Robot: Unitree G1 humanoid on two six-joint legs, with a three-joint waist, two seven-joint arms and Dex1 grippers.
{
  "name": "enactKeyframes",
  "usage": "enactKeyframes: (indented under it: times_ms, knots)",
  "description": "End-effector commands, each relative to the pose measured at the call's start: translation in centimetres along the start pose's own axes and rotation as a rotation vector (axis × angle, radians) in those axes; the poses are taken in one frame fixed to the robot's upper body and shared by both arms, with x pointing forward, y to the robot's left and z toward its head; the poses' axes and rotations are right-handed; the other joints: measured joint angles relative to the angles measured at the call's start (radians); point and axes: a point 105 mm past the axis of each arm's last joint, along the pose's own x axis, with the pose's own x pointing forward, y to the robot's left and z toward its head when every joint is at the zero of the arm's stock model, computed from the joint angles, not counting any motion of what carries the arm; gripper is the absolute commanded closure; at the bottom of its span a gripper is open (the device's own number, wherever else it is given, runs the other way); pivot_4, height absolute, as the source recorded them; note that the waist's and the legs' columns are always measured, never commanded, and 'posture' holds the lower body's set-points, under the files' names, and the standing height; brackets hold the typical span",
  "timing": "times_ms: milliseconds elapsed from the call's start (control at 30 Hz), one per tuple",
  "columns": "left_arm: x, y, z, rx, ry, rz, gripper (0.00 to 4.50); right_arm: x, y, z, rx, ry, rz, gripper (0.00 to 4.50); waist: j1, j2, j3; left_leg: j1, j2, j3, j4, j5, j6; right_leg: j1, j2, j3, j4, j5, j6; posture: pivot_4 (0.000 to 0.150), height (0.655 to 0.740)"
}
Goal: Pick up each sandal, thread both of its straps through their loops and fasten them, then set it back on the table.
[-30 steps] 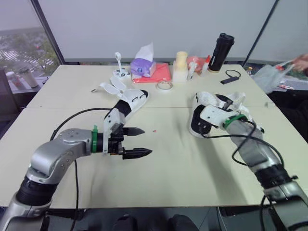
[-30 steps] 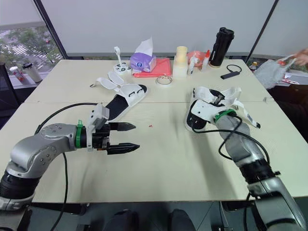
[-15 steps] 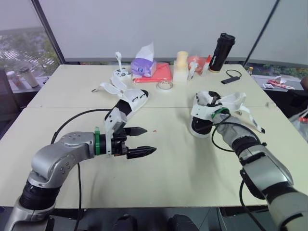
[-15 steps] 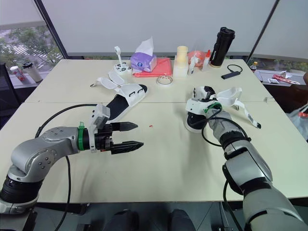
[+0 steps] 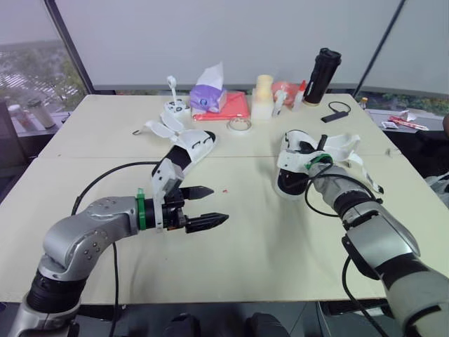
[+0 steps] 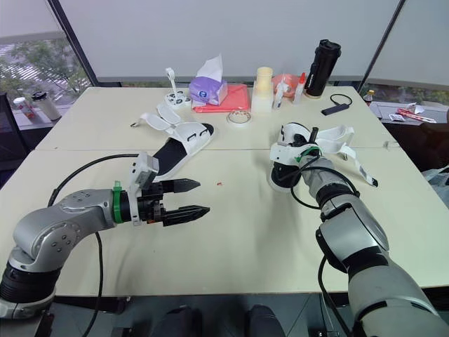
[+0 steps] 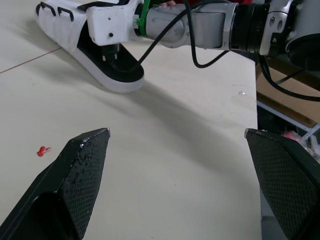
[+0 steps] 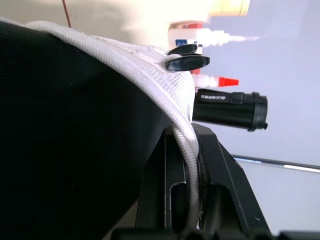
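The step in hand looks like the pick-up of the first sandal point(image 5: 289, 175). The right hand point(image 7: 109, 54) is clamped on that sandal's white corded rim, which the right wrist view shows running down between its two black fingers. The sandal still lies flat on its sole on the bench point(image 5: 266, 239), so the lift has not begun. Its white straps point(image 5: 344, 146) hang loose beyond the right hand, unthreaded, and one trails down onto the bench.

The left hand point(image 5: 216, 204) hovers well above the bench with its fingers wide apart and nothing between them. They point across toward the gripped sandal, which is well apart from them. The second sandal point(image 5: 189, 149) lies flat just past the left hand, away from the robot, its straps also splayed open (it can wait its turn).

Next, I judge, the right hand must raise the sandal clear and turn it so a loop faces the left hand. The left hand then has to cross over and pinch a strap near its free end. That is likely to be fiddly, since the straps look limp.
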Motion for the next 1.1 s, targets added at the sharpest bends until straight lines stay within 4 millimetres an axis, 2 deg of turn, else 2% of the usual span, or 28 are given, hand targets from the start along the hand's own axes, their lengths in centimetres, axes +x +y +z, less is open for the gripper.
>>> enactKeyframes:
  times_ms: [33, 100, 200, 333, 500, 767, 1000, 1100]
  knots:
    - [-1.0, 0.8, 0.9, 0.055, -0.014, 0.037, 0.0, -0.4, -4.7, 2.7, -0.052, -0.24, -0.139, 4.46, -0.002, 0.002, 0.001, 0.0, 0.0, 0.0, 0.0, 0.0, 0.0, 0.0, 0.0, 0.0, 0.0, 0.0, 0.0, 0.15, 0.74]
    - [-1.6, 0.9, 1.1, 0.058, -0.012, 0.036, 0.0, -1.8, -5.2, 4.7, -0.099, -0.438, -0.139, 4.46, -0.007, 0.004, 0.003, -0.001, 0.0, 0.0, 0.0, 0.0, 0.0, -0.001, 0.0, 0.0, 0.0, 0.0, 0.0, 0.15, 0.74]
    - [-2.4, 1.3, 1.5, 0.051, -0.013, 0.035, 0.0, -6.1, -4.4, 7.0, -0.206, -0.765, -0.075, 4.46, -0.013, 0.004, 0.003, -0.001, 0.0, 0.0, -0.002, 0.0, 0.0, -0.002, 0.0, 0.0, 0.0, 0.0, 0.0, 0.15, 0.74]
    - [-2.5, 1.4, 1.6, 0.041, -0.009, 0.001, 0.0, -11.1, -3.2, 8.4, -0.328, -1.052, 0.004, 4.46, -0.015, 0.004, 0.003, -0.001, 0.0, -0.001, -0.002, 0.0, 0.0, -0.002, 0.001, 0.0, 0.0, 0.0, 0.0, 0.15, 0.74]
    - [-2.1, 1.5, 1.7, 0.033, -0.012, -0.03, 0.0, -15.6, -0.8, 9.9, -0.44, -1.323, 0.061, 4.46, -0.015, 0.004, 0.003, -0.001, 0.0, 0.0, 0.001, 0.0, 0.0, -0.001, 0.0, 0.001, 0.001, 0.0, 0.0, 0.15, 0.74]
    - [-1.9, 1.1, 1.5, 0.006, -0.016, -0.051, 0.0, -18.3, 0.2, 10.8, -0.494, -1.526, 0.013, 4.46, -0.012, 0.004, 0.003, 0.0, 0.0, 0.0, 0.001, 0.0, 0.0, -0.001, 0.0, 0.001, 0.001, 0.0, 0.0, 0.15, 0.74]
    - [-1.6, 1.0, 1.3, -0.006, -0.021, -0.048, 0.0, -19.2, 0.3, 11.5, -0.464, -1.626, -0.035, 4.46, -0.013, 0.004, 0.003, 0.0, 0.0, 0.0, 0.001, 0.002, -0.004, -0.001, 0.0, 0.001, 0.001, 0.0, 0.0, 0.15, 0.74]
    - [-1.5, 0.9, 1.1, -0.011, -0.02, -0.05, 0.0, -19.0, 1.2, 11.4, -0.467, -1.623, 0.004, 4.46, -0.013, 0.003, 0.003, 0.0, 0.0, 0.0, 0.001, 0.002, -0.004, -0.001, 0.0, 0.002, 0.001, 0.0, 0.0, 0.15, 0.74]
